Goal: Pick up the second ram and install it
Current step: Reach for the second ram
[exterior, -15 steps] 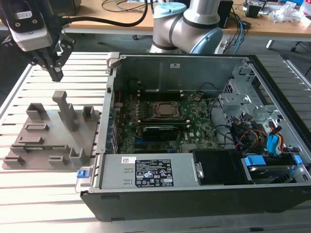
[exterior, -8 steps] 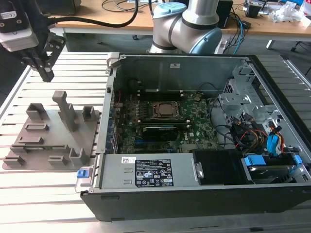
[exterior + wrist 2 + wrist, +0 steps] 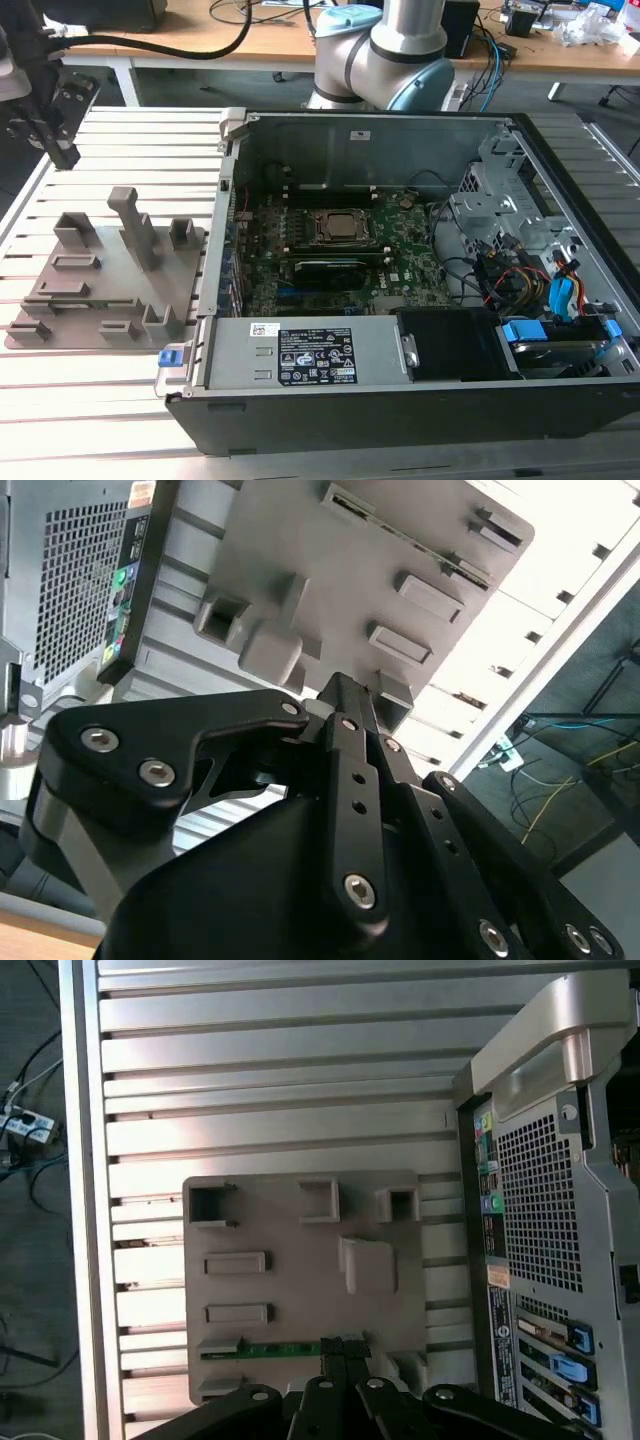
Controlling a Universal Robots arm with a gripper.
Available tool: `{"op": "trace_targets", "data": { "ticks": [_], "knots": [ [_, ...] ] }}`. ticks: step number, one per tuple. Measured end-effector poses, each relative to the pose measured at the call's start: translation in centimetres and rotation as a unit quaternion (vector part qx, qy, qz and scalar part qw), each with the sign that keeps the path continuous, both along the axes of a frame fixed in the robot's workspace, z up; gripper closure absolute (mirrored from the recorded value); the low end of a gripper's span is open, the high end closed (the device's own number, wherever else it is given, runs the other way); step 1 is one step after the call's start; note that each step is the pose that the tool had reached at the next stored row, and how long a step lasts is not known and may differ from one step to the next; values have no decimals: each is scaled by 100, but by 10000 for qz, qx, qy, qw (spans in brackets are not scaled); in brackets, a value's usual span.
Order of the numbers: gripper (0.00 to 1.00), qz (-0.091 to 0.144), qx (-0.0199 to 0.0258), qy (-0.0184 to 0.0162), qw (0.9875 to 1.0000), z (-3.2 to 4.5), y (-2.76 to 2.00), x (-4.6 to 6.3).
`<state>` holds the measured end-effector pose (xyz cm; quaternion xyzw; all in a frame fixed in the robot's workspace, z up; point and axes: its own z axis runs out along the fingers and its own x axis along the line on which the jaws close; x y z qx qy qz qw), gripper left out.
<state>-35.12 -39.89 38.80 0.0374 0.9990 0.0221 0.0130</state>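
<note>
The second ram (image 3: 280,1349) is a slim green stick lying in a slot along one edge of the grey holder plate (image 3: 290,1260). In the exterior view the holder plate (image 3: 110,275) sits on the slatted table at the exterior view's left of the open computer case (image 3: 350,350). My gripper (image 3: 66,156) hangs well above the table, beyond the plate's far left corner. In the first wrist view its fingertips (image 3: 345,1352) are pressed together with nothing between them and line up with one end of the ram. The gripper (image 3: 345,692) points down at the plate (image 3: 330,570).
Inside the case lie the green motherboard (image 3: 400,270) with its processor socket (image 3: 340,226) and a black oblong card (image 3: 330,268). A power supply (image 3: 310,355) and cables (image 3: 520,280) fill the near side. The arm's base (image 3: 380,55) stands behind the case. The holder plate carries upright posts (image 3: 135,225).
</note>
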Motion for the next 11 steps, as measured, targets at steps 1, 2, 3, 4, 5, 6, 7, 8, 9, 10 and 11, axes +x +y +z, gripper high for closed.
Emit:
{"op": "trace_targets", "data": {
  "ticks": [1,2,3,4,5,6,7,8,9,10,11],
  "knots": [
    [89,0,0,0,10000,-2,0,-63],
    [89,0,0,0,10000,-4,0,-107],
    [89,0,0,0,10000,-5,0,-135],
    [89,0,0,0,10000,-7,0,-181],
    [89,0,0,0,10000,-9,0,-225],
    [89,0,0,0,10000,-11,0,-261],
    [89,0,0,0,10000,-12,0,-275],
    [89,0,0,0,10000,-12,0,-275],
    [89,0,0,0,10000,-12,0,-276],
    [89,0,0,0,10000,-12,0,-276],
    [89,0,0,0,10000,-12,0,-276]
  ]
}}
